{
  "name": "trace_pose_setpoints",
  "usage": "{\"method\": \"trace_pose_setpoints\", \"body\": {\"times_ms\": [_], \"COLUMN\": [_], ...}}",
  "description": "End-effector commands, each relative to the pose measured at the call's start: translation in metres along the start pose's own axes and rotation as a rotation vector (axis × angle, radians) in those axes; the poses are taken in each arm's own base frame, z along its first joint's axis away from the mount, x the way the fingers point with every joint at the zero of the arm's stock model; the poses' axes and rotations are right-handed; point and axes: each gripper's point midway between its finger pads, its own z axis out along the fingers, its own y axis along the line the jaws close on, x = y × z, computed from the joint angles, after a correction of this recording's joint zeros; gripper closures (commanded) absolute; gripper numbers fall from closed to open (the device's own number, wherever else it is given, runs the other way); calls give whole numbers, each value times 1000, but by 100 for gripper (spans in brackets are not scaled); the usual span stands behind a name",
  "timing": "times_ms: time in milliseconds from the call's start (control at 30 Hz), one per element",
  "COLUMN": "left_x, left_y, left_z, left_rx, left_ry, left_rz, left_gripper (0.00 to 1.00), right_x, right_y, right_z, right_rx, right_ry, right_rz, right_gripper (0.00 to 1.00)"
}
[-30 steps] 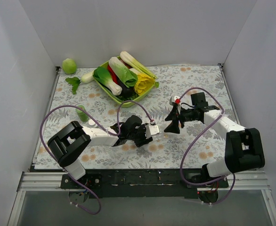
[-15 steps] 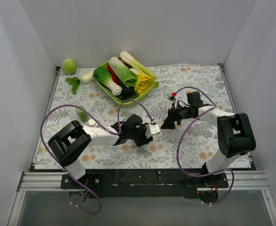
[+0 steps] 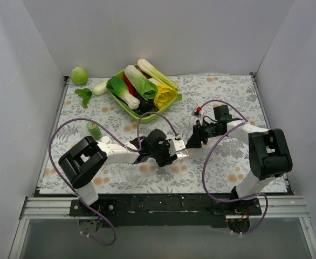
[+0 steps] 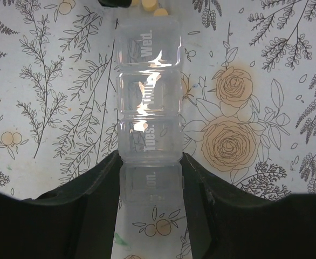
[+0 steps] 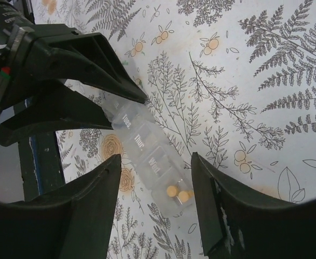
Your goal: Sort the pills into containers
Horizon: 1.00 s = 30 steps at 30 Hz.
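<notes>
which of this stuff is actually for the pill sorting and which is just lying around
For the job:
pill organiser strip
tan pills in its end compartment
left gripper, clamped on the strip
right gripper, open over the strip

Just lying about:
green tray with vegetables
round green vegetable in the far corner
leafy white vegetable beside the tray
small green object
</notes>
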Motion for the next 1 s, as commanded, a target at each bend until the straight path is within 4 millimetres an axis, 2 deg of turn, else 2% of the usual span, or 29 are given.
{"method": "trace_pose_setpoints", "body": {"times_ms": [0,67,100,167,267,500,733,867,967], "left_x": [11,10,18,20,22,21,18,19,22], "left_y": [-4,-1,-4,-4,-4,-3,-3,-4,-6], "left_z": [3,4,2,3,3,4,5,6,7], "left_rx": [15,4,14,13,11,10,15,23,29], "left_ry": [63,63,95,107,110,113,115,121,135], "left_rz": [-51,-63,-78,-94,-107,-124,-134,-142,-147], "left_gripper": [87,87,87,88,88,89,89,90,90], "right_x": [-15,-13,-8,-5,8,38,54,43,22], "right_y": [20,23,26,27,26,1,-25,-20,-7], "right_z": [-10,-11,-11,-12,-12,-10,-9,-9,-15], "right_rx": [-34,-42,-50,-50,-34,91,198,160,113], "right_ry": [-28,-21,-8,1,33,122,184,167,141], "right_rz": [-71,-70,-61,-59,-24,75,143,109,24], "right_gripper": [39,43,44,48,48,58,73,75,78]}}
